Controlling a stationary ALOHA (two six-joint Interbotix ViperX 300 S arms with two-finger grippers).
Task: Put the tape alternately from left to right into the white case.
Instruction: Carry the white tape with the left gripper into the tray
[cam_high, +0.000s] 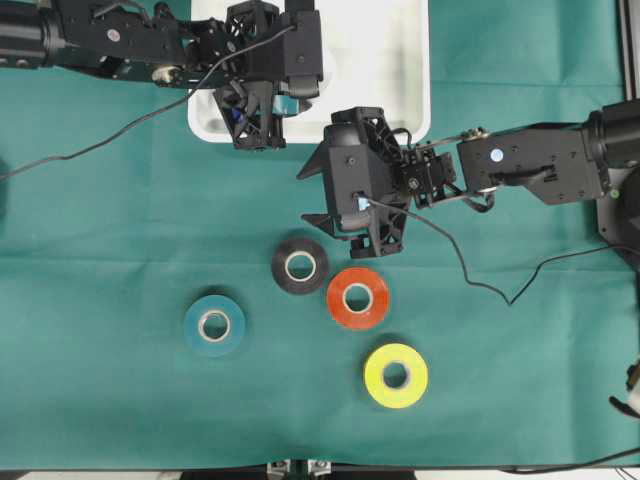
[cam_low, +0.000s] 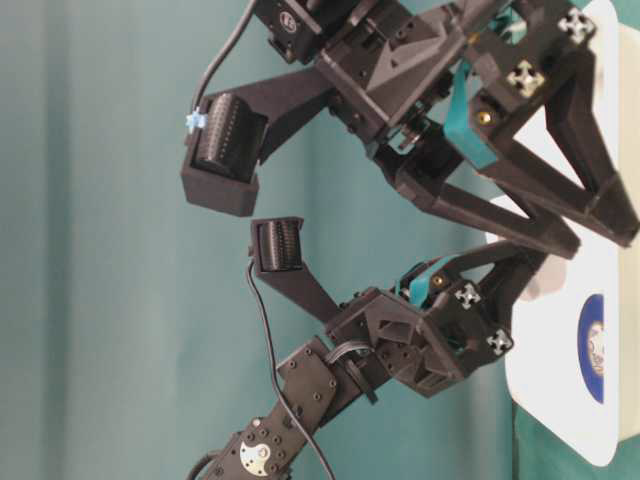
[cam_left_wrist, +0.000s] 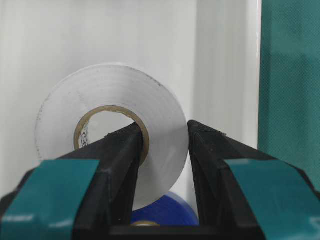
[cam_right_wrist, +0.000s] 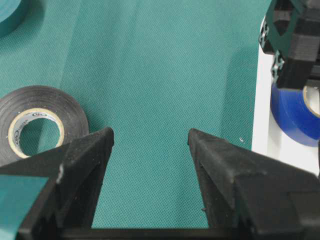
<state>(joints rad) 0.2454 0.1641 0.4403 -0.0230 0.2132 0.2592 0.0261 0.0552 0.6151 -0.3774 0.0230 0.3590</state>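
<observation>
Pinched between the fingers of the left gripper, one pad through its core, the white roll stands on edge over the white case, ready to drop beside the blue roll at 6 o'clock. Outward, the right gripper hangs spread and empty, black roll at its 9 o'clock, likely its next pick; red-orange, yellow and teal rolls wait on the cloth

The right gripper hung with its jaws apart over bare green cloth. A black tape roll lay just left of the left finger. Right of the gripper, the white case held a blue roll, partly covered by the other arm.
</observation>
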